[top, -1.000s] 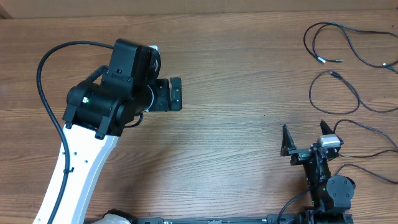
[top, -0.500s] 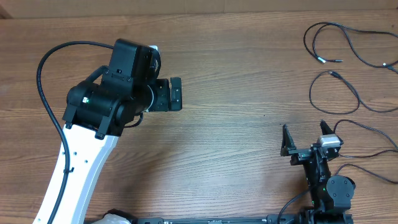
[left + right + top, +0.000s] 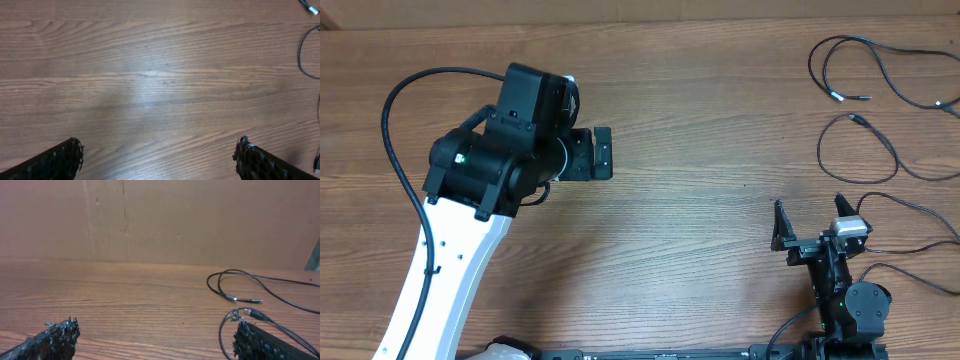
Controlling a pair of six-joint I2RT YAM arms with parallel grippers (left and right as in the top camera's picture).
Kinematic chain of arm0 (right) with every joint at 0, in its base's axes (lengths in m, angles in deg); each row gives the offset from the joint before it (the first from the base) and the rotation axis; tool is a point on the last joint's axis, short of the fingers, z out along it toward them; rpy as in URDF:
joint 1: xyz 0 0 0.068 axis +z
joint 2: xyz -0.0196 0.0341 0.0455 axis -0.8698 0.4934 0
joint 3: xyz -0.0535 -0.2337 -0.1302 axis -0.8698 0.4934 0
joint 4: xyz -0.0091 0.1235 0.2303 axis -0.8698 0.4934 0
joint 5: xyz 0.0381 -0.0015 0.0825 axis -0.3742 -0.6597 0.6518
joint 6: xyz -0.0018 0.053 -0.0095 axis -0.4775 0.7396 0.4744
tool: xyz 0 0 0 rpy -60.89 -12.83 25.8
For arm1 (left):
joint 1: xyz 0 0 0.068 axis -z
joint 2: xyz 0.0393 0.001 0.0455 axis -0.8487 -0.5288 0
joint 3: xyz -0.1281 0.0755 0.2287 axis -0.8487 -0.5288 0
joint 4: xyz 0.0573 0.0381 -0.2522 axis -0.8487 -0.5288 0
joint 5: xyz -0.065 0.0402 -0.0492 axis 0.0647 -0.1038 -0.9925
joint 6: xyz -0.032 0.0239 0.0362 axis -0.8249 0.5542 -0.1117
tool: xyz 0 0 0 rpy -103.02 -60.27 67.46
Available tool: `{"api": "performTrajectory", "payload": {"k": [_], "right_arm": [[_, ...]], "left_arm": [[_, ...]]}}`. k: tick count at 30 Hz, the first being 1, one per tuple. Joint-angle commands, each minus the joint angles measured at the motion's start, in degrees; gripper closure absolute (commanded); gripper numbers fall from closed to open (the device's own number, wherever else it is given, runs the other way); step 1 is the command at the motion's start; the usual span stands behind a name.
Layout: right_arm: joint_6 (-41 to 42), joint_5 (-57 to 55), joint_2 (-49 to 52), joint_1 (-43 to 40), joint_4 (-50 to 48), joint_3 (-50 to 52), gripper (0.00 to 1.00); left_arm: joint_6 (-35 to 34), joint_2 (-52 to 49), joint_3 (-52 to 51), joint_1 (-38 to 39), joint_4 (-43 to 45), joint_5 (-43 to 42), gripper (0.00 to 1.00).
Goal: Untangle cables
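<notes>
Left gripper [image 3: 604, 152] hangs over bare table [image 3: 700, 90], jaws spread wide, nothing between them. Only parts of cables and plugs show along the right edge of the wrist view, so it looks parked clear of the work. Right gripper [image 3: 810, 214] sits low near the base, jaws equally wide and empty. The cables [image 3: 857, 119] lie ahead and to its right as loose separate loops with plug tips free, one strand running just beside its right finger. No knot shows; the separating seems mostly done.
</notes>
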Motion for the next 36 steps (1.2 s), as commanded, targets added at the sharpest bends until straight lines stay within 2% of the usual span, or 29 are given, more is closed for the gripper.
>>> {"api": "performTrajectory", "payload": {"k": [1, 10, 16, 27, 32, 36], "right_arm": [[-0.22, 0.31, -0.68, -0.15, -0.33, 0.57, 0.0], [-0.22, 0.31, -0.68, -0.15, -0.35, 0.57, 0.0], [-0.22, 0.31, -0.68, -0.15, -0.33, 0.57, 0.0], [-0.22, 0.31, -0.68, -0.15, -0.35, 0.57, 0.0], [-0.22, 0.31, -0.68, -0.15, -0.33, 0.57, 0.0], [-0.22, 0.31, -0.68, -0.15, -0.35, 0.57, 0.0]], "left_arm": [[0.28, -0.13, 0.52, -0.33, -1.4, 1.33, 0.0], [0.26, 4.57, -1.9, -0.33, -1.95, 4.02, 0.0], [0.28, 13.75, -11.26, -0.5, -2.21, 8.85, 0.0], [0.24, 28.55, -23.67, -5.49, -2.69, 7.87, 0.0], [0.52, 34.4, -33.86, -6.91, 3.41, 6.62, 0.0], [4.74, 39.19, -42.91, -7.45, 11.72, 2.16, 0.01]]}}
